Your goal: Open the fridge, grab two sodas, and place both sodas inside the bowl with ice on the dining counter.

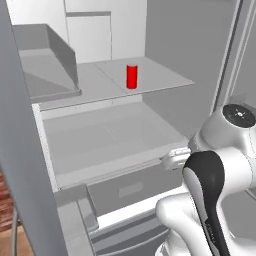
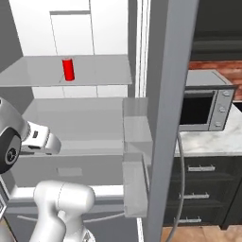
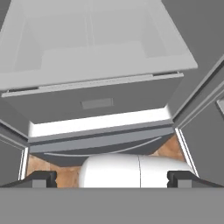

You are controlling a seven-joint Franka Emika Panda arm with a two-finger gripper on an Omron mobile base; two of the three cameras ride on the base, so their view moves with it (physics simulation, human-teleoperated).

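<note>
We stand before the open fridge, its white interior and grey shelves spreading across the left base view and the left half of the right base view, one door edge rising as a tall grey slab through the middle of the right base view. To the right of that door, a microwave sits on a far counter over dark cabinets.

We judge the door-opening step done and the first grab in hand, with neither soda taken yet. In the hand view the camera looks down over a lower shelf and a closed drawer front in the middle of the frame.

The gripper shows at the bottom of the hand view, its two dark tips set wide apart near the lower corners with nothing between them. In the base views the wrist sits low, at the right centre of the left view and the left centre of the right view, well below the can's shelf.

The red can stands upright on the upper shelf, in the upper middle of the left base view and the upper left of the right base view, long axis vertical, top pointing up. We see no bottle in these frames.

The next move, as we read it, calls for raising the hand to that shelf, levelling the jaws and closing them across the can's sides.
</note>
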